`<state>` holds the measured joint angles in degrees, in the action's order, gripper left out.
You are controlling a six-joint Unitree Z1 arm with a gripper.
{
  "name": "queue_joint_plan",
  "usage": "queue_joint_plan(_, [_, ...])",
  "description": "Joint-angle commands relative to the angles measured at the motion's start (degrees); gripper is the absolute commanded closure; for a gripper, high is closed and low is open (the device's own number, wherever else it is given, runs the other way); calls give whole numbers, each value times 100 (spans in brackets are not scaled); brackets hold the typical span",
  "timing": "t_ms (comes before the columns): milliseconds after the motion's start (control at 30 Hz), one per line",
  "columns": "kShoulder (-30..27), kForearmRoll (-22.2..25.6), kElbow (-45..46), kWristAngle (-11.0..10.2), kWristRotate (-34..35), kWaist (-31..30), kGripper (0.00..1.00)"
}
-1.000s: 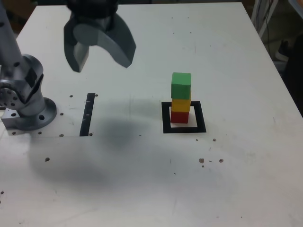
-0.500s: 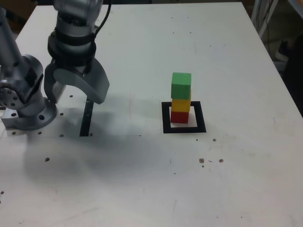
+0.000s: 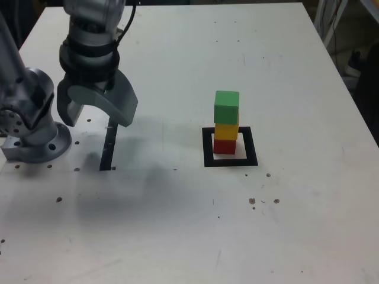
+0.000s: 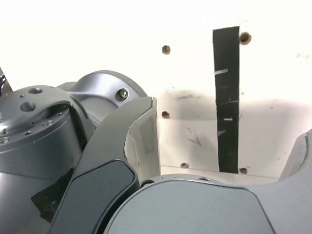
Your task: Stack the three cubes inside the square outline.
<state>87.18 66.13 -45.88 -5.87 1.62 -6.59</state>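
Inside the square outline (image 3: 230, 147) stand three cubes in one stack: red cube (image 3: 224, 145) lowest, yellow cube (image 3: 226, 130) on it, green cube (image 3: 227, 106) on top. Since a second ago the stack is unchanged, while the end effector (image 3: 95, 112) has dropped lower. It hangs open and empty over the tape strip (image 3: 108, 145) near the arm's base (image 3: 35, 142), well apart from the stack toward the exterior view's left of the surface (image 3: 189, 225).

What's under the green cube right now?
The green cube sits on the yellow cube, which sits on the red cube inside the square outline; their touching faces are hidden.

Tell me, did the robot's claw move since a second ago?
Yes. In the exterior view the open gripper has come down and toward the view's left, and now hangs over the black tape strip, far from the cube stack.
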Motion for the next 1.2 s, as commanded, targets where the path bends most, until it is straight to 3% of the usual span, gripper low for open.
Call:
queue_joint_plan(0, [-7,66,-15,-3,15,8,1])
queue_joint_plan(500, [107,524,-254,44,320,8,1])
queue_joint_plan(767, [535,865,-707,581,-41,9,1])
queue_joint_plan(967, [695,1332,-894,479,-168,77,1])
queue_joint_plan(1167, [538,1008,-738,424,-163,107,1])
